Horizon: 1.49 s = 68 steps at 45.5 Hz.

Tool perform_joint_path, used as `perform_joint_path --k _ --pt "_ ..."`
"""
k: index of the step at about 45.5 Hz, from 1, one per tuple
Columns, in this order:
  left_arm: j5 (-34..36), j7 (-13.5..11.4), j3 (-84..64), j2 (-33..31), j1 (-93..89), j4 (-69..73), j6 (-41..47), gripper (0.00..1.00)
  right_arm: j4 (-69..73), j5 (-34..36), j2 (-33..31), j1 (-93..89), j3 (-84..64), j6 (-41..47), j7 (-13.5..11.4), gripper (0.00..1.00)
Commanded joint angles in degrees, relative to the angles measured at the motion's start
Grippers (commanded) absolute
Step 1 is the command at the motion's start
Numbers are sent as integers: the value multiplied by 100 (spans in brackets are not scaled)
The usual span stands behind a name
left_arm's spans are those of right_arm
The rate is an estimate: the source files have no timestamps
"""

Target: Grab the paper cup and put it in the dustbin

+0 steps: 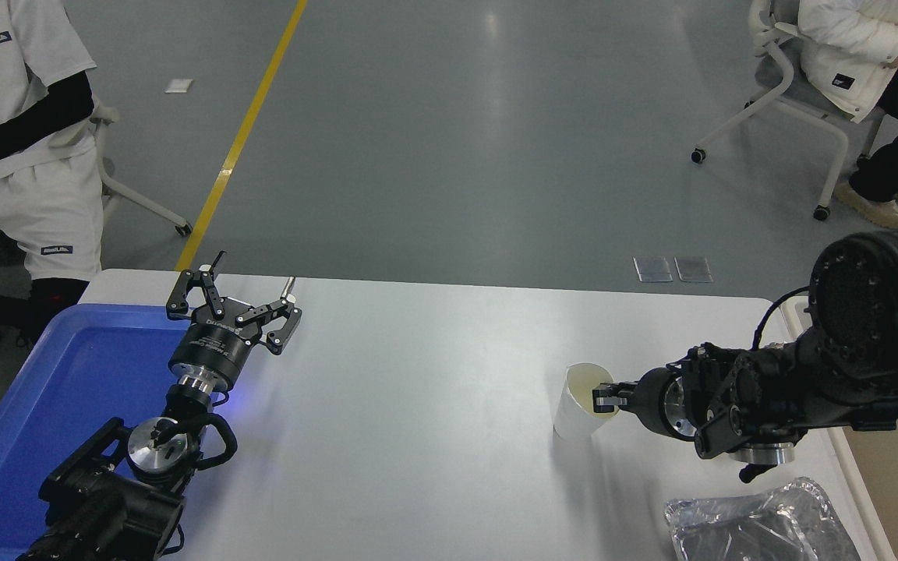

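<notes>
Head view: tapered white paper cup [576, 409] in matte-black right gripper [603, 400].

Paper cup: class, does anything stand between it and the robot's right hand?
Nothing visible does. The right hand is already at the paper cup, one finger reaching in over its rim on the near-right side; the cup leans right on the white table.

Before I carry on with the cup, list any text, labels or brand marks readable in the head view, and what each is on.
Nothing can be read with confidence.
Left gripper: white lettering on its black body, too small to read.
Person at the far left: dark logo patches on shirt and shorts, blurred.
Seated person at the top right: dark patch on the white jacket, blurred.
Paper cup, foil tray, blue tray: no print visible.
</notes>
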Motion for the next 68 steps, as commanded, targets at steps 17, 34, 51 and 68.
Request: perform_joint_path --k 17,34,51,68 --pt "0 0 0 0 0 0 -1 99 984 -383 -1116 2396 -56 1270 33 0" --pt "0 0 0 0 0 0 -1 99 1002 -1103 -2188 4145 -109 2835 33 0" --pt "0 0 0 0 0 0 -1 99 984 -1543 -3084 5358 -47 4057 33 0" --pt "0 0 0 0 0 0 -1 99 660 -1535 -3182 5122 -118 4146 15 0"
